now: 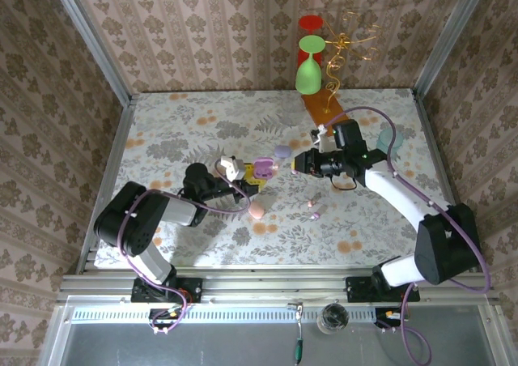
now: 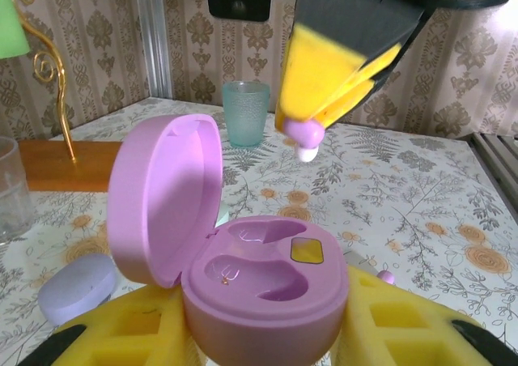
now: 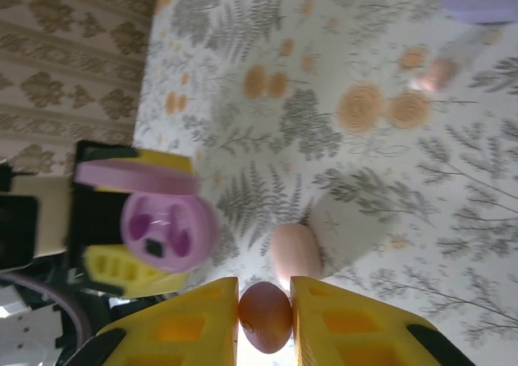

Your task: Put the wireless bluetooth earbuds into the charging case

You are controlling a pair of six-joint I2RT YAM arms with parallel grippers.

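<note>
My left gripper (image 2: 263, 334) is shut on the pink-lilac charging case (image 2: 259, 285), whose lid (image 2: 166, 196) stands open; both sockets are empty. From above, the case (image 1: 263, 169) is held mid-table. My right gripper (image 3: 265, 301) is shut on one earbud (image 3: 265, 316), a small glossy nub. In the left wrist view that earbud (image 2: 303, 139) hangs at the right fingertips, above and just behind the open case. In the right wrist view the case (image 3: 166, 228) lies to the left. Another earbud (image 2: 386, 277) lies on the table to the right of the case.
A closed lilac case (image 1: 282, 151) and a peach case (image 1: 256, 210) lie on the floral table near the grippers. Two small nubs (image 1: 314, 207) rest further right. A teal cup (image 2: 245, 111), a clear glass (image 2: 12, 188) and a wooden stand (image 1: 320, 103) holding a green goblet stand behind.
</note>
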